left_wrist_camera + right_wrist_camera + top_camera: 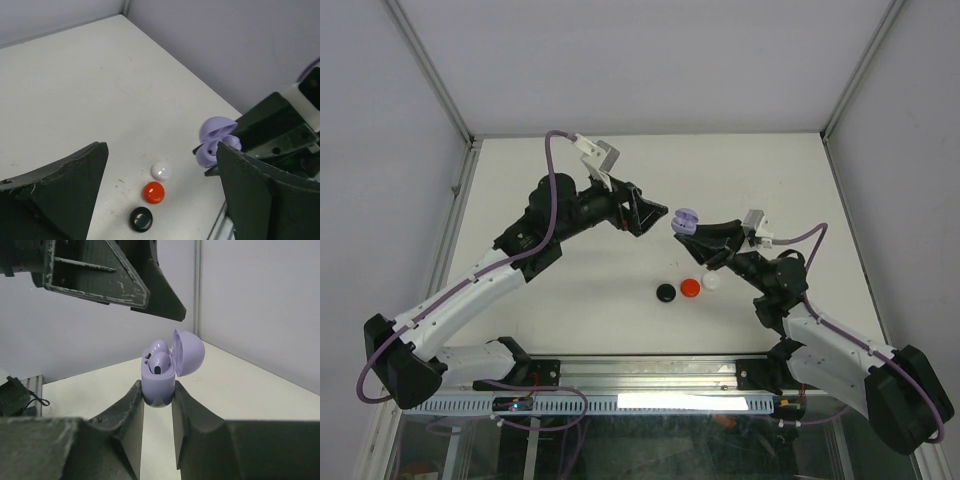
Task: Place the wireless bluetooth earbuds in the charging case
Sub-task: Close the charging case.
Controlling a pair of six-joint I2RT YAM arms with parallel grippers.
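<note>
Right claw (158,392) clamped on lavender plastic charging case (159,384), lid open, raised above desk (740,170) centre, probably presenting wells to left claw (653,220). Two lavender earbuds seated inside. Left claw apart, empty, close beside case. Black round piece (666,292), red round piece (690,288), white round piece (711,281) lie toward near edge.

This is a robotics lab test cell. A bare white counter (570,320) is boxed in by plain grey panels (650,60) on aluminium posts (430,75). Two robot arms (480,285) are bolted to a metal rail (650,372) at 6 o'clock. Purple cables (549,170) loop along them, and slotted wiring trunking (460,403) runs beneath.
</note>
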